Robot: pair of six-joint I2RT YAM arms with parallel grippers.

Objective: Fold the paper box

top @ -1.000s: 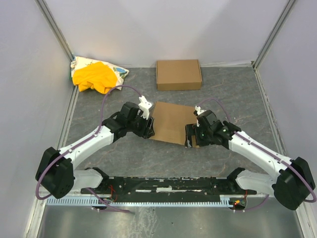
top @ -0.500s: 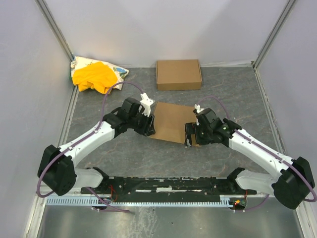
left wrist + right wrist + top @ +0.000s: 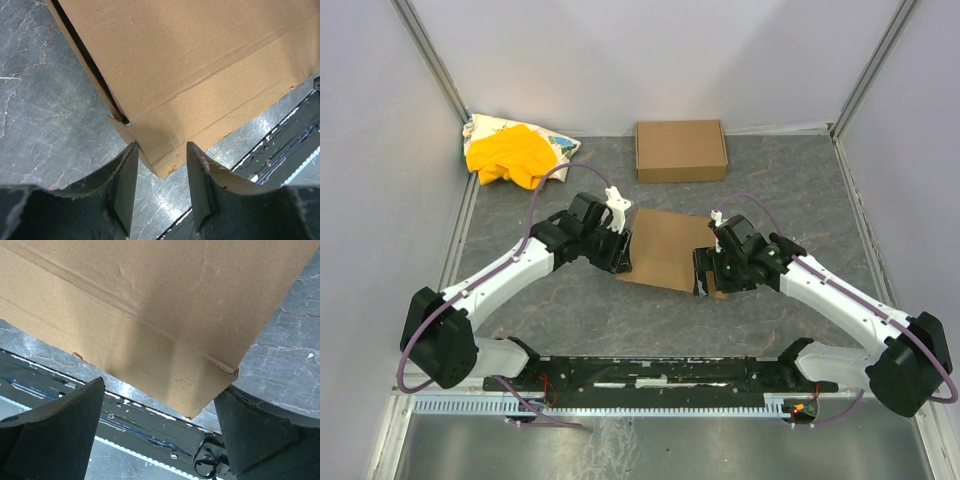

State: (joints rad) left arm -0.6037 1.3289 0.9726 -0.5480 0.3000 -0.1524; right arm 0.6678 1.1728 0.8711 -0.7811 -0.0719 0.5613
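I see paper box [image 3: 665, 247] flat on table [image 3: 790, 190], centre. Left pincer [image 3: 161, 150] open, facing near-left corner. Right pincer [image 3: 159, 387] spread wide astride near-right corner. Other carton [image 3: 681, 150] and yellow cloth [image 3: 510, 155] lie beyond, well apart. Table surface shows around box edges.

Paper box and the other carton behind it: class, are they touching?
Apart. The top external view shows a strip of bare table between the paper box and the carton.

Place: a robot lab cell.
Enclosure: plain pale walls [image 3: 650, 60] are joined by metal posts [image 3: 432, 62].
Surface [image 3: 790, 185]: a grey marbled sheet is laid wall to wall.
Rig: left arm [image 3: 510, 275] and right arm [image 3: 840, 300] are bolted to a black rail [image 3: 650, 372]; purple cables [image 3: 542, 192] are looped over them.
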